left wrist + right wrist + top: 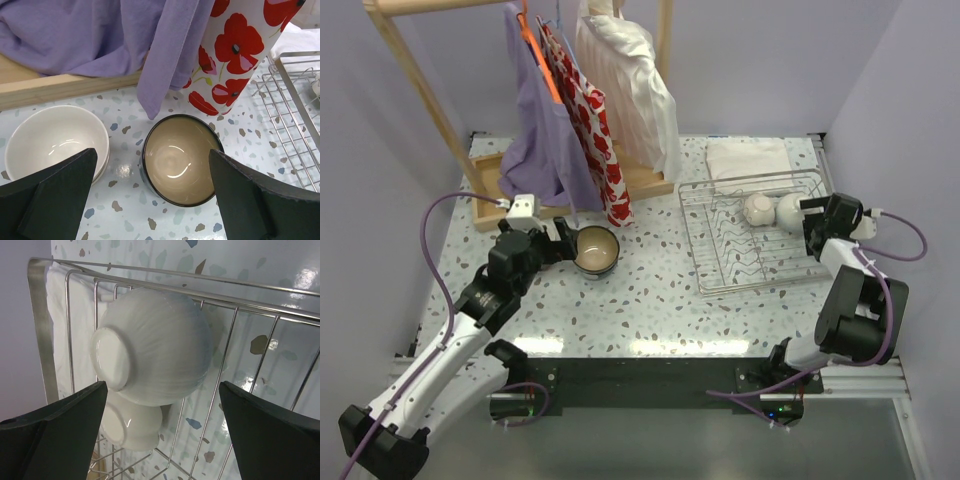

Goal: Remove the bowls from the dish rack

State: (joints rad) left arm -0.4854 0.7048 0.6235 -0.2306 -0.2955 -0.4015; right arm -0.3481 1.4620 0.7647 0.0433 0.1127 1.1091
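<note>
- The left gripper (151, 150) hangs wide open, holding nothing.
- A plain white ceramic bowl (55, 137) stands upright ahead of the finger at the wrist view's left (that finger partly hides it).
- A dark-rimmed round bowl with a beige inside (177, 157) stands upright between the fingers, ungripped.
- The silver wire dish rack (37, 330) lies ahead of the right gripper (162, 385), which is spread wide and empty.
- A ribbed white bowl (160, 340) rests on its side in the rack, straight ahead of the right gripper, touching a second white bowl (127, 427).

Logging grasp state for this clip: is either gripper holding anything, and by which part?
Nothing is held: left gripper open above the dark-rimmed bowl; right gripper open around the ribbed white bowl in the dish rack, not touching.
</note>
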